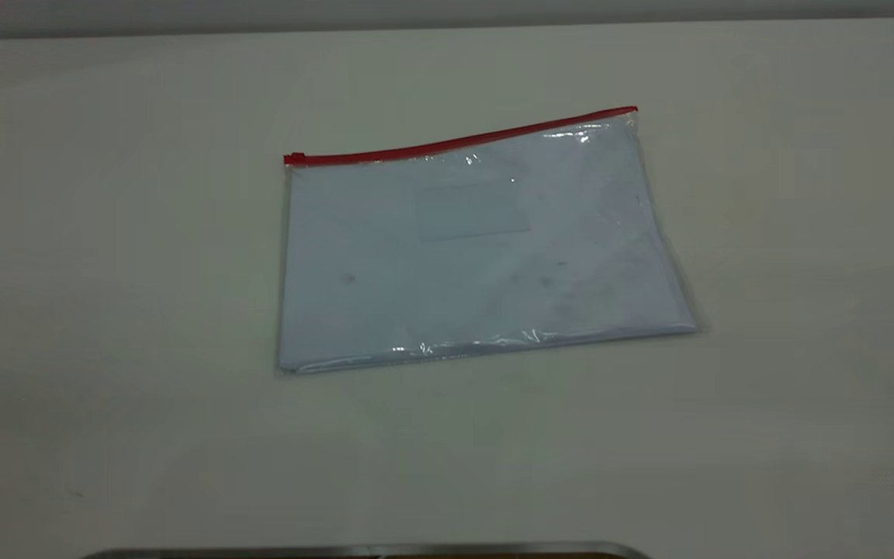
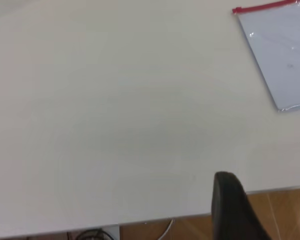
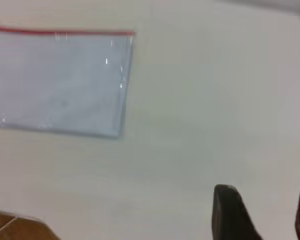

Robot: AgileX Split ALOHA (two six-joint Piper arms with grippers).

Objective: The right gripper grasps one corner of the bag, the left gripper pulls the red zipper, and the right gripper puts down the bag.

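Observation:
The bag (image 1: 478, 248) lies flat mid-table, a clear pouch of white sheets with a faint label patch. Its red zipper (image 1: 462, 141) runs along the far long edge, with the slider tab (image 1: 294, 159) at the left end. The right-end corner of the bag (image 1: 632, 115) lies flat. Neither arm shows in the exterior view. My left gripper (image 2: 262, 192) is open and empty over the table's edge, far from the bag (image 2: 282, 55). My right gripper (image 3: 262, 205) is open and empty above bare table, apart from the bag (image 3: 60, 82) and its zipper corner (image 3: 130, 34).
The pale table (image 1: 105, 310) surrounds the bag on all sides. A dark metal-rimmed edge (image 1: 369, 551) shows at the bottom of the exterior view. Brown floor (image 2: 280, 210) and cables (image 2: 90, 234) lie beyond the table edge in the left wrist view.

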